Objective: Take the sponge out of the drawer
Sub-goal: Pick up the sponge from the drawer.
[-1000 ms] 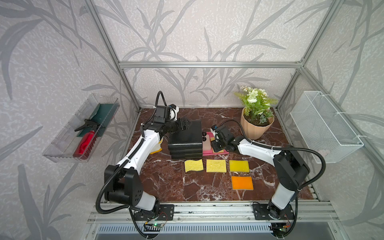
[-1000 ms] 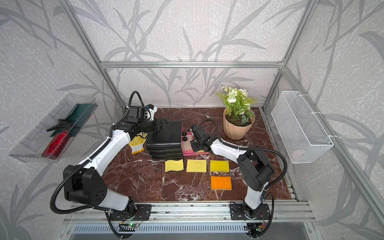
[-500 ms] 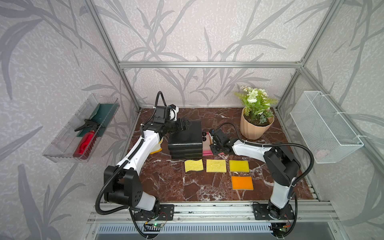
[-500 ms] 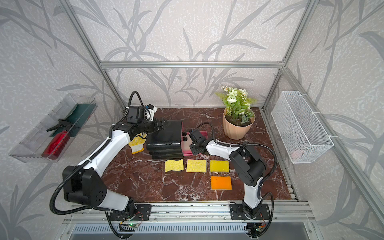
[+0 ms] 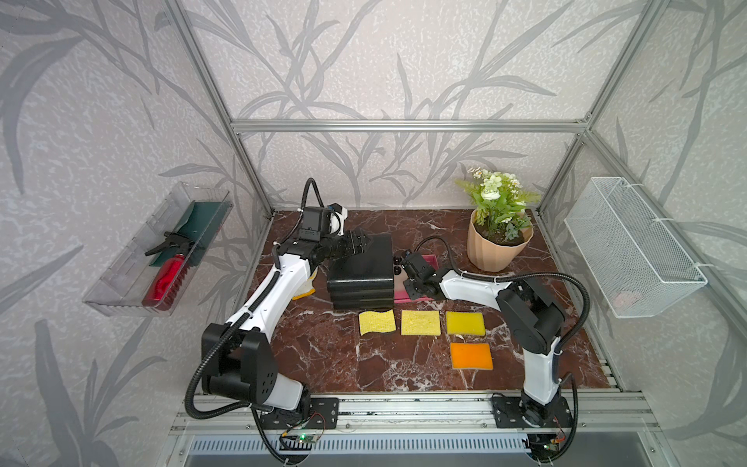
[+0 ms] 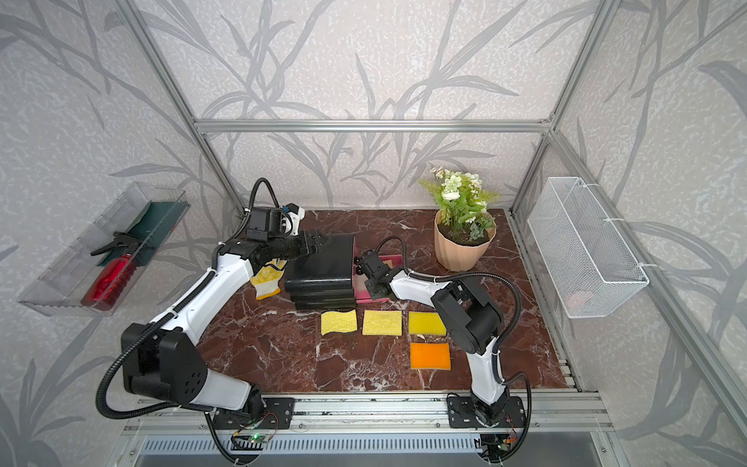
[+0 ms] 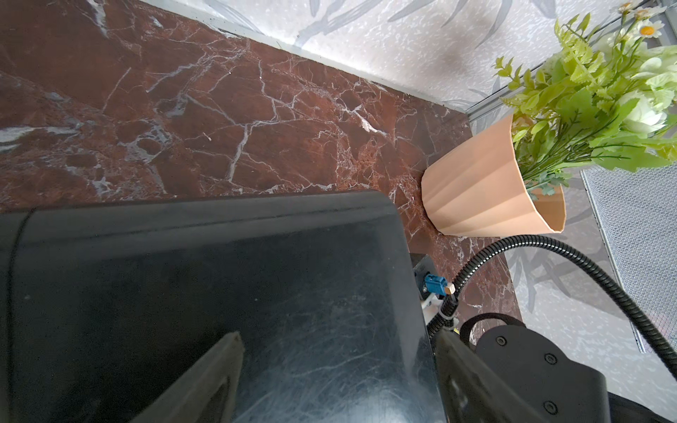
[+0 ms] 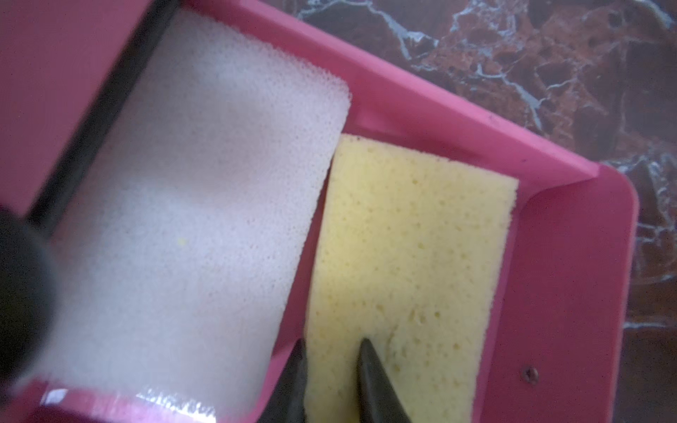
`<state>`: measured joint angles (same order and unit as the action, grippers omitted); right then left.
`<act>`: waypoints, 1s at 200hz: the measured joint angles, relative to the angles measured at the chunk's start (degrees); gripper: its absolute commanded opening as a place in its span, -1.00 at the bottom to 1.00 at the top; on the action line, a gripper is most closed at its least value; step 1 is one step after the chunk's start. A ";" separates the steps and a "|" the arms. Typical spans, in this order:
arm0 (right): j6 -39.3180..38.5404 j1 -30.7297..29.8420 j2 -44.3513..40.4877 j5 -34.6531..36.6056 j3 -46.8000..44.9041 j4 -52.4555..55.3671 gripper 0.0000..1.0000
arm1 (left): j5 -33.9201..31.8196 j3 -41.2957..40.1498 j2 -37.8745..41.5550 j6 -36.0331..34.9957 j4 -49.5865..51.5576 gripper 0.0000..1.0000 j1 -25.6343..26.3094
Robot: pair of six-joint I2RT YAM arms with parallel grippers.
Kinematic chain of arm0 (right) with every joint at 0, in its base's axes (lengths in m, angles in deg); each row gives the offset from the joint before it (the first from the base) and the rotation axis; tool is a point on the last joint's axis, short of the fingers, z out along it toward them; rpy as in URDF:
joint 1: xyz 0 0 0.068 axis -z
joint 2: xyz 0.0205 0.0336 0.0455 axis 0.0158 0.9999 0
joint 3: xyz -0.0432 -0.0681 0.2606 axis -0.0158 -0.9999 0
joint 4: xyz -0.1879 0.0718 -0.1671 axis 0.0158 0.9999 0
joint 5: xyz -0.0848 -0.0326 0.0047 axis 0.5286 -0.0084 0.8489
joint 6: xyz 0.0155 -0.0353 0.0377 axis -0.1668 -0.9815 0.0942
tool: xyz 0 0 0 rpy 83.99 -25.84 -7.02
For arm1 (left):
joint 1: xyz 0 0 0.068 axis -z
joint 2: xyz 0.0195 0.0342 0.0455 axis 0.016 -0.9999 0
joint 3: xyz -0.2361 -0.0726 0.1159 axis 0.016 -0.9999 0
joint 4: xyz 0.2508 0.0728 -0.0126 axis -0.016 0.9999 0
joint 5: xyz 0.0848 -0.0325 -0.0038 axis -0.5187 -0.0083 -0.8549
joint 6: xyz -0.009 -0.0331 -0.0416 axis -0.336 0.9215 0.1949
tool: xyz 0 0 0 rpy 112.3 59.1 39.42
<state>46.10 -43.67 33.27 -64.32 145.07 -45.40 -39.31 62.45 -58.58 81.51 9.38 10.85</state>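
right gripper (image 8: 334, 370) has pushed deeper into the pink drawer (image 8: 571, 256) and its fingers have narrowed, now pinching one end of the yellow sponge (image 8: 410, 238). yellow sponge lies flat on the drawer floor, just beside a white sponge (image 8: 190, 183) on the side toward the black cabinet (image 5: 361, 275), from which the drawer stands pulled out. left gripper (image 5: 361, 244) is unchanged, fingers spread wide and held above the cabinet top.

Left tool (image 7: 337, 334) spread wide over black drawer unit (image 7: 219, 293); plant pot (image 7: 476, 190) beyond.
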 measured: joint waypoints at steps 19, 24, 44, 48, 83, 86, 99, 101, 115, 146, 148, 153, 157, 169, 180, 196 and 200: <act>0.90 0.00 0.11 0.02 0.28 0.22 -0.76 | 0.02 0.00 0.00 -0.02 0.02 0.67 0.00; 1.09 0.00 0.11 0.02 0.28 0.22 -0.77 | 0.02 0.00 0.00 0.00 0.02 0.67 0.00; 1.49 0.00 0.04 -0.07 0.28 0.20 -0.83 | 0.02 0.00 0.00 0.00 0.02 0.67 0.00; 1.51 0.00 -0.02 -0.11 0.26 0.17 -0.83 | 0.02 0.00 0.00 0.02 0.02 0.67 0.00; 1.88 0.07 -0.59 -1.14 -0.24 -0.11 -1.00 | 0.04 0.02 0.00 0.31 0.04 0.67 0.00; 1.86 0.07 -0.59 -1.14 -0.24 -0.11 -1.00 | 0.04 0.02 0.00 0.35 0.04 0.67 0.00; 1.84 0.07 -0.61 -1.20 -0.24 -0.11 -1.00 | 0.02 0.02 0.07 0.37 0.11 0.67 0.00; 1.81 0.07 -0.63 -1.20 -0.24 -0.09 -1.00 | 0.02 0.02 0.09 0.37 0.13 0.67 0.00; 1.62 0.07 -0.79 -1.16 -0.24 -0.04 -1.00 | -0.02 0.04 0.33 0.37 0.61 0.67 0.00; 0.26 0.07 -2.67 -0.55 -1.14 1.09 -1.00 | -0.02 0.09 1.20 0.37 2.56 0.68 0.00; 0.04 0.07 -2.89 -0.39 -1.22 1.18 -1.00 | -0.02 0.09 1.25 0.37 2.62 0.68 0.00; -0.46 0.07 -3.61 -0.24 -1.44 1.36 -1.00 | 0.00 0.11 1.31 0.37 2.91 0.68 0.00; -0.92 0.07 -4.15 -0.20 -1.60 1.49 -1.00 | 0.00 0.17 1.38 0.37 3.15 0.68 0.00; -2.36 0.07 -6.45 0.42 -2.23 1.49 -1.00 | 0.04 0.55 1.40 0.42 3.91 0.68 0.00; -3.87 0.07 -9.03 0.85 -2.95 1.25 -1.00 | 0.09 1.01 1.40 0.46 4.79 0.68 0.00; -6.23 0.07 -13.03 1.31 -4.46 -0.35 -1.00 | 0.31 1.92 1.40 0.52 6.03 0.68 0.00; -6.84 0.07 -13.94 1.42 -4.83 -0.76 -1.00 | 0.39 2.23 1.40 0.48 6.32 0.68 0.00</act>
<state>39.26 -43.60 19.33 -62.90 140.24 -46.16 -38.91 64.68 -57.18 81.99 15.70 10.85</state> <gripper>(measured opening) 0.046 0.839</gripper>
